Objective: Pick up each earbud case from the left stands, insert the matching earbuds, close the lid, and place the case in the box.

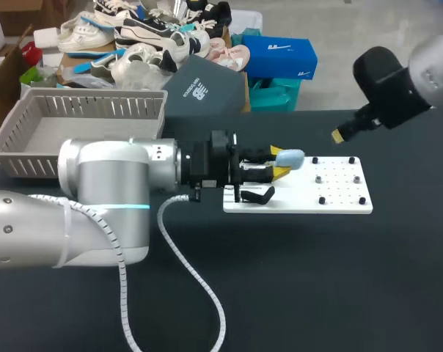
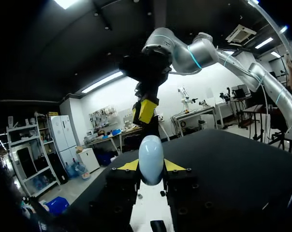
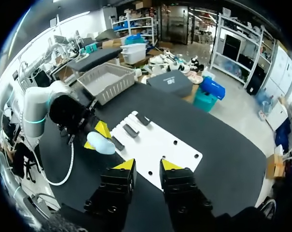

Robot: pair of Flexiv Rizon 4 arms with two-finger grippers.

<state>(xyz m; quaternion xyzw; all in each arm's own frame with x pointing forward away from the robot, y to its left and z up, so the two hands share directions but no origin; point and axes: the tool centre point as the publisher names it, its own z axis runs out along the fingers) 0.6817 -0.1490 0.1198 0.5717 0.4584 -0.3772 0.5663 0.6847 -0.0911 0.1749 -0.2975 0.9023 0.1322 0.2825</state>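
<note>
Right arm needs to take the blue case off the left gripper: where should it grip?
Likely the free rounded end of the case, which sticks out past the left gripper. Bring the right gripper in from ahead of it, jaws turned crosswise to the left's.
</note>
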